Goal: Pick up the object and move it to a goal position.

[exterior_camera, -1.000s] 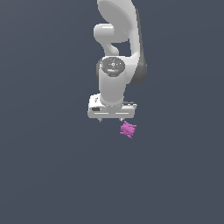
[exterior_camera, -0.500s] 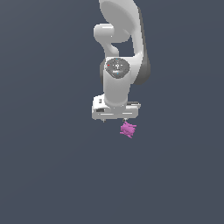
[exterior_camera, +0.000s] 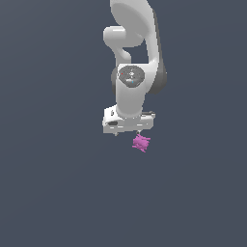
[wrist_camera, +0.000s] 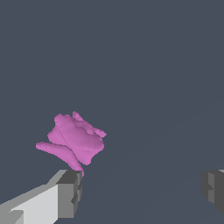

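Observation:
The object (exterior_camera: 141,143) is a small magenta-pink spiky lump lying on the dark grey ground. My white gripper (exterior_camera: 128,132) hangs just above it, with the lump under the finger on the exterior view's right. In the wrist view the object (wrist_camera: 73,141) lies just past the tip of one grey finger (wrist_camera: 69,192), touching or nearly touching it. It is not in the gap between the fingers. The other finger (wrist_camera: 213,188) stands far off at the picture's edge. The gripper (wrist_camera: 140,181) is open wide and holds nothing.
Plain dark grey ground (exterior_camera: 58,193) surrounds the arm on all sides. The white arm (exterior_camera: 135,58) rises straight above the gripper. No other objects or edges show.
The gripper and wrist have drifted slightly toward the exterior view's right and a little lower. The pink object has stayed in place.

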Robot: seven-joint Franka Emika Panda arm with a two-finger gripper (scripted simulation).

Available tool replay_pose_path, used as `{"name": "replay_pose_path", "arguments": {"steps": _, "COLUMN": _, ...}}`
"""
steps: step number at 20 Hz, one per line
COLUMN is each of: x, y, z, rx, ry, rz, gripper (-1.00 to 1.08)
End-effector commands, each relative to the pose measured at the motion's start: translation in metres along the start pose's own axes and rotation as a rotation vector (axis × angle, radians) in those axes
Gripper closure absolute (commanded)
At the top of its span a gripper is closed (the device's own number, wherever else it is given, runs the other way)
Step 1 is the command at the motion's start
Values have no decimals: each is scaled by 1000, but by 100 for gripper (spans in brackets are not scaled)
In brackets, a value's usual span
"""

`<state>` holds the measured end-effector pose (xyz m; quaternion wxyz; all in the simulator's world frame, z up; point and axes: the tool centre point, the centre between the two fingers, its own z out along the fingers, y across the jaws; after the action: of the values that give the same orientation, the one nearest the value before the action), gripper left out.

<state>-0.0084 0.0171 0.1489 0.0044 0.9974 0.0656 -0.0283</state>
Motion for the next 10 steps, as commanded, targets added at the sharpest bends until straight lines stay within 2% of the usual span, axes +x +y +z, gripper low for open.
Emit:
{"name": "replay_pose_path", "arguments": {"steps": 1, "x": 0, "y": -3, "z": 2, "rx": -1, "ry": 2, "rz": -42, "gripper": -92}}
{"name": "replay_pose_path", "arguments": {"steps": 10, "x": 1, "y": -21, "z": 15, "rx": -7, "ry": 14, "rz": -282, "gripper": -92}}
